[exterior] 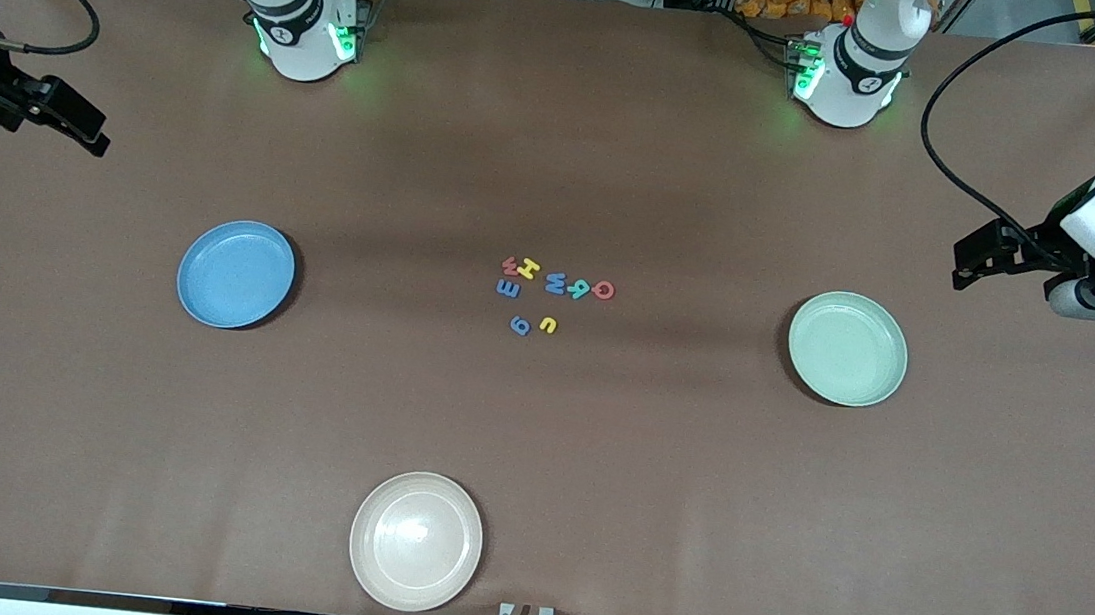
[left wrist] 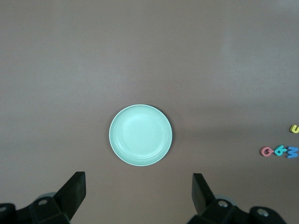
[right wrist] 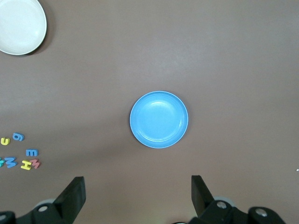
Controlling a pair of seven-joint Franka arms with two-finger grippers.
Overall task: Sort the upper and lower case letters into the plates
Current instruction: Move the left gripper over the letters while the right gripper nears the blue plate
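Note:
Several small toy letters (exterior: 554, 293) in red, yellow, blue and teal lie in a loose cluster at the table's middle. They also show at the edge of each wrist view, letters (left wrist: 279, 150) and letters (right wrist: 21, 158). The blue plate (exterior: 236, 275) sits toward the right arm's end and holds nothing. Its match, the mint green plate (exterior: 847, 348), sits toward the left arm's end, also bare. My left gripper (exterior: 976, 260) hangs open high over the table beside the mint plate (left wrist: 140, 134). My right gripper (exterior: 82, 130) hangs open high beside the blue plate (right wrist: 159, 119). Both grippers (left wrist: 138, 179) (right wrist: 138, 182) hold nothing.
A cream-white plate (exterior: 415, 541) rests near the table's front edge, nearer to the front camera than the letters. The two arm bases stand along the table's back edge. Brown tabletop (exterior: 534, 447) spreads between the plates.

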